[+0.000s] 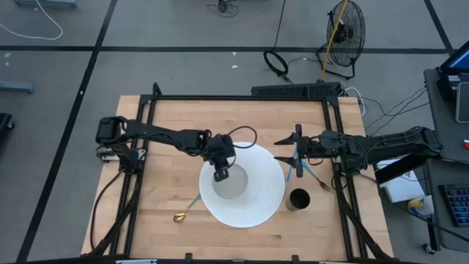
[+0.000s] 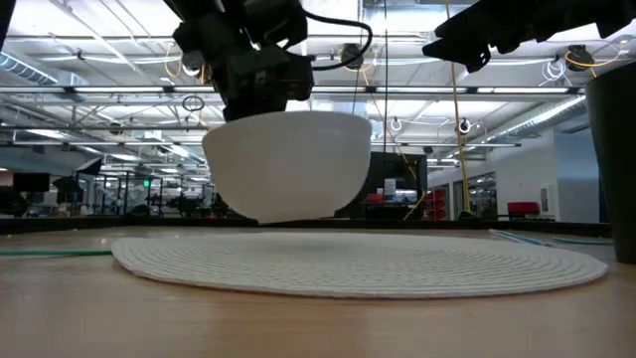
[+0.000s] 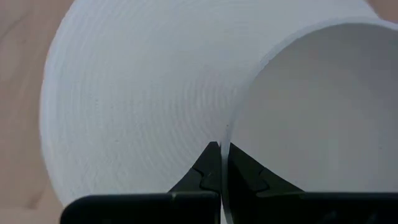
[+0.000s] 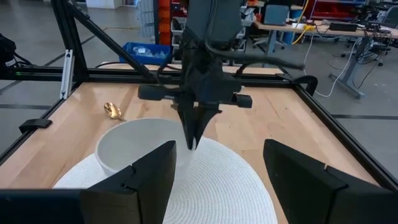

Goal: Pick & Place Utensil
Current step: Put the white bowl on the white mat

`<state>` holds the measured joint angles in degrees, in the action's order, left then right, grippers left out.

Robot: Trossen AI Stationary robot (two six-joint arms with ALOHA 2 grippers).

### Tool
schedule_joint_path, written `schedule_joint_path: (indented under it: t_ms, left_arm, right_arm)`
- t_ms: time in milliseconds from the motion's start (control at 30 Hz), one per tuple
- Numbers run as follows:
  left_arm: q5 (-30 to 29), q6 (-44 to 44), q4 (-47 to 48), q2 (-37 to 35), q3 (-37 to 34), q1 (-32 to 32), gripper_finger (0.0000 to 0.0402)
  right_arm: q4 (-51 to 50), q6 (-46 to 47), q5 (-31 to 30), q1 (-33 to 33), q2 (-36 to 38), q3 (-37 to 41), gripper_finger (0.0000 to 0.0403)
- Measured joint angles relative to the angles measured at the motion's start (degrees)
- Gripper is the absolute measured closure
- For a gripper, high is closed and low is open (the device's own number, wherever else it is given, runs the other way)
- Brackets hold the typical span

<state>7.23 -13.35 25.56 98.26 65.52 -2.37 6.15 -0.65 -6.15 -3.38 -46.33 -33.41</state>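
Note:
A white bowl (image 1: 233, 182) is over a round white woven placemat (image 1: 260, 209). My left gripper (image 1: 220, 174) is shut on the bowl's rim at the side toward the table's far edge. In the low view the bowl (image 2: 288, 164) seems to hang a little above the placemat (image 2: 358, 264). A gold spoon with a teal handle (image 1: 187, 209) lies flat on the wood by the mat's near-left edge, also in the right wrist view (image 4: 112, 110). My right gripper (image 1: 281, 150) is open and hovers above the mat's right edge. It points toward the bowl and touches nothing. My left gripper holds the bowl by its rim (image 3: 227, 132), one finger inside the bowl and one outside, the wall pinched between them. The fingers (image 4: 193, 134) come from above, pointing down. The bowl hangs upright below them, and its base (image 2: 288, 219) looks slightly clear of the mat.
A black cup (image 1: 298, 199) stands on the table to the right of the mat, toward the near edge. Teal-handled utensils (image 1: 302, 174) lie on the wood below my right wrist. A black frame (image 1: 238, 97) runs around the table top. Bare wood lies left of the mat.

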Motion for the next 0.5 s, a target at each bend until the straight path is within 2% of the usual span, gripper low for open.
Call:
schedule_joint_path:
  t_ms: [500]
  left_arm:
    - [0.3, -0.9, 3.3, 0.0, 0.1, -0.5, 0.0397]
  right_arm:
    - [-0.4, 0.0, 0.0, 0.0, 0.0, 0.7, 0.0165]
